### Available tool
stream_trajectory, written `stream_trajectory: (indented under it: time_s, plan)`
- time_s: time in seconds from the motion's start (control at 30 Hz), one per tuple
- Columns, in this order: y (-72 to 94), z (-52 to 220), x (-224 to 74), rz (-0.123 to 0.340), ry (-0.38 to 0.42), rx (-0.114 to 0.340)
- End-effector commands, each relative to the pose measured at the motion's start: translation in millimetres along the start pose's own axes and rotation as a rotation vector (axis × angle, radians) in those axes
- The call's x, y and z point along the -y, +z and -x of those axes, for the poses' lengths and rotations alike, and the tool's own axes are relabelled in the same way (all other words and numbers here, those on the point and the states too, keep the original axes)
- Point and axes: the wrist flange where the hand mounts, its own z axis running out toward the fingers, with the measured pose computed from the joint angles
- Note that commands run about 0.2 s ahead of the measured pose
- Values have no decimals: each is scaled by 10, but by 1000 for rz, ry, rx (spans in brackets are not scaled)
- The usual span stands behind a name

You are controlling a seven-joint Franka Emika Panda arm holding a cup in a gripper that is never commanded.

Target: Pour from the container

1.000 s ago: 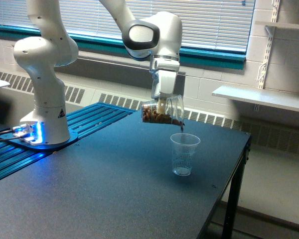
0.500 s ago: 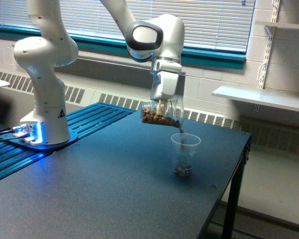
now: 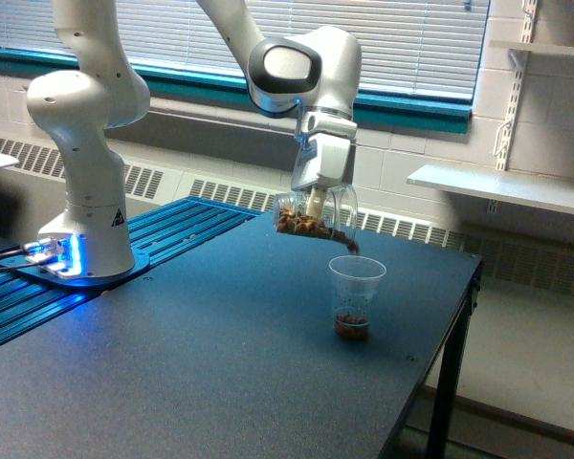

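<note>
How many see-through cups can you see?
2. The container, held tilted in the gripper, hangs above the table. The plastic cup stands upright on the table just below its mouth. No others show.

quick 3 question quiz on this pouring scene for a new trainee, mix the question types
1. True or false: the container held by the tool is tipped, mouth lower toward the exterior view's right.
2. What lies at the bottom of the plastic cup?
A. clear water
B. brown granular bits
C. nothing
3. Fill in: the plastic cup stands on the dark ____, near its edge on the exterior view's right.

Key
1. True. The mouth hangs just above the cup's rim.
2. B. A small brown layer shows through the cup's wall.
3. table
</note>
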Motion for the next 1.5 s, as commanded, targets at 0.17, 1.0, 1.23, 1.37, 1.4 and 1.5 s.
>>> stream_trajectory:
  time_s: [0.17,1.0,1.23,1.37,1.4,1.5]
  plan:
    - [-87,-56,67,30,-28,-2]
    - [-192,-131,142,114,-123,43]
    - [-224,-147,158,140,-147,59]
    - [-243,-161,156,154,-163,72]
    - [-247,-162,157,158,-165,76]
    - [-254,-166,161,165,-167,82]
